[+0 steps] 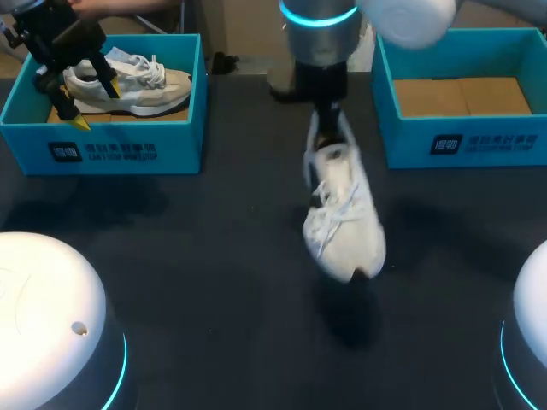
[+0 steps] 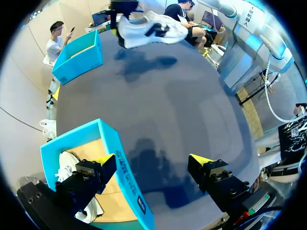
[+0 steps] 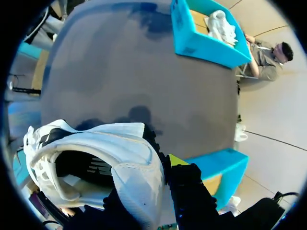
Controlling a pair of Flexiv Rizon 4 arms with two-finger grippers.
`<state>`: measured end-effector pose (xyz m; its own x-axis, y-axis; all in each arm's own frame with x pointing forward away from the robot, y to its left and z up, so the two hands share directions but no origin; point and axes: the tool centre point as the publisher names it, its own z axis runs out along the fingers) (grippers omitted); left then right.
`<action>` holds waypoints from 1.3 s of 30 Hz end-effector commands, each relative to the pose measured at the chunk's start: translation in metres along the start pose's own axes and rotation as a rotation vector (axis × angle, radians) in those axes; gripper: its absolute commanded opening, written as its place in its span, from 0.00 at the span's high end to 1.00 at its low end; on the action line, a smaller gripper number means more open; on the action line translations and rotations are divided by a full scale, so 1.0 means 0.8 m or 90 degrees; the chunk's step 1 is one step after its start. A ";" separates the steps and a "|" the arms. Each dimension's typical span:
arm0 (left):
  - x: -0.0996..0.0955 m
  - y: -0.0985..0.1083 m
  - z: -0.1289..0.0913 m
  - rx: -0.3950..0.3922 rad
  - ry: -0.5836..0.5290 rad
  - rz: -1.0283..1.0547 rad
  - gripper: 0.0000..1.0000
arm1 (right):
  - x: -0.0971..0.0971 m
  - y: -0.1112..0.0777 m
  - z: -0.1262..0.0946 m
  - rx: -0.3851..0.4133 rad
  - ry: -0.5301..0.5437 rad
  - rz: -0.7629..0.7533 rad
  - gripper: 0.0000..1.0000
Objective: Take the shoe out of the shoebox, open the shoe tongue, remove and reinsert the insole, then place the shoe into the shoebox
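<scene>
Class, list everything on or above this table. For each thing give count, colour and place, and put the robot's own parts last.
boxes: 2, teal; left box and right box, at the table's far corners
shoes: 2; held shoe, white, in the air over mid-table; boxed shoe, white and beige, in the left box
table: 1, dark grey, under everything
left gripper: 1, black with yellow tips, open, above the left box
right gripper: 1, black, shut on the held shoe's heel
</scene>
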<state>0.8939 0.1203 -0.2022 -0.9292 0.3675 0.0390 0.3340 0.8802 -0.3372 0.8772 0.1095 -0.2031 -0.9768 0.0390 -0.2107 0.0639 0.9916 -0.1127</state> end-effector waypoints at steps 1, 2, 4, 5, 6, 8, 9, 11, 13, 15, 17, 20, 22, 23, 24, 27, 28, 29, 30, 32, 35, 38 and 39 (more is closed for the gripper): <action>0.001 0.000 0.000 -0.002 0.000 0.000 0.00 | -0.036 -0.057 -0.044 0.001 -0.010 -0.006 1.00; 0.001 0.000 0.000 -0.002 0.000 0.000 0.00 | -0.041 -0.061 -0.048 0.002 -0.013 -0.006 1.00; 0.001 0.000 0.000 -0.002 0.000 0.000 0.00 | -0.061 -0.077 -0.063 0.010 -0.024 -0.006 1.00; 0.001 0.000 0.000 -0.002 0.000 0.000 0.00 | -0.065 -0.080 -0.066 0.015 -0.027 -0.004 1.00; 0.001 0.000 0.000 -0.002 0.000 0.000 0.00 | -0.072 -0.085 -0.070 0.016 -0.029 -0.001 1.00; 0.001 0.000 0.000 -0.002 0.000 0.000 0.00 | -0.087 -0.097 -0.076 0.036 -0.028 0.008 1.00; 0.001 0.000 0.000 -0.002 0.000 0.000 0.00 | -0.091 -0.100 -0.078 0.035 -0.027 0.009 1.00; 0.001 0.000 0.000 -0.002 0.000 0.000 0.00 | -0.104 -0.112 -0.084 0.046 -0.029 0.019 1.00; 0.001 0.000 0.000 -0.002 0.000 0.000 0.00 | -0.116 -0.123 -0.085 0.043 -0.031 0.023 1.00; 0.001 0.000 0.000 -0.002 0.000 0.000 0.00 | -0.134 -0.134 -0.083 0.043 -0.027 0.028 1.00; 0.001 0.000 0.000 -0.002 0.000 0.000 0.00 | -0.155 -0.146 -0.080 0.051 -0.016 0.034 1.00; 0.001 0.000 0.000 -0.002 0.000 0.000 0.00 | -0.175 -0.158 -0.079 0.007 -0.018 0.032 1.00; 0.001 0.000 0.000 -0.002 0.000 0.000 0.00 | -0.175 -0.158 -0.079 0.007 -0.018 0.032 1.00; 0.001 0.000 0.000 -0.002 0.000 0.000 0.00 | -0.175 -0.158 -0.079 0.007 -0.018 0.032 1.00; 0.001 0.000 0.000 -0.002 0.000 0.000 0.00 | -0.175 -0.158 -0.079 0.007 -0.018 0.032 1.00; 0.001 0.000 0.000 -0.002 0.000 0.000 0.00 | -0.175 -0.158 -0.079 0.007 -0.018 0.032 1.00; 0.001 0.000 0.000 -0.002 0.000 0.000 0.00 | -0.175 -0.158 -0.079 0.007 -0.018 0.032 1.00; 0.001 0.000 0.000 -0.002 0.000 0.000 0.00 | -0.175 -0.158 -0.079 0.007 -0.018 0.032 1.00; 0.001 0.000 0.000 -0.002 0.000 0.000 0.00 | -0.175 -0.158 -0.079 0.007 -0.018 0.032 1.00; 0.001 0.000 0.000 -0.002 0.000 0.000 0.00 | -0.175 -0.158 -0.079 0.007 -0.018 0.032 1.00; 0.001 0.000 0.000 -0.002 0.000 0.000 0.00 | -0.187 -0.163 -0.079 0.006 -0.025 0.038 1.00; 0.001 0.000 0.000 -0.002 0.000 0.000 0.00 | -0.222 -0.184 -0.079 0.053 -0.038 0.044 1.00; 0.001 0.000 0.000 -0.002 0.000 0.000 0.00 | -0.235 -0.192 -0.078 0.074 -0.030 0.053 1.00</action>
<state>0.8940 0.1204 -0.2022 -0.9293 0.3674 0.0390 0.3338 0.8802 -0.3372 1.0164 -0.0363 -0.0937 -0.9482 0.0966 -0.3028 0.1494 0.9764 -0.1561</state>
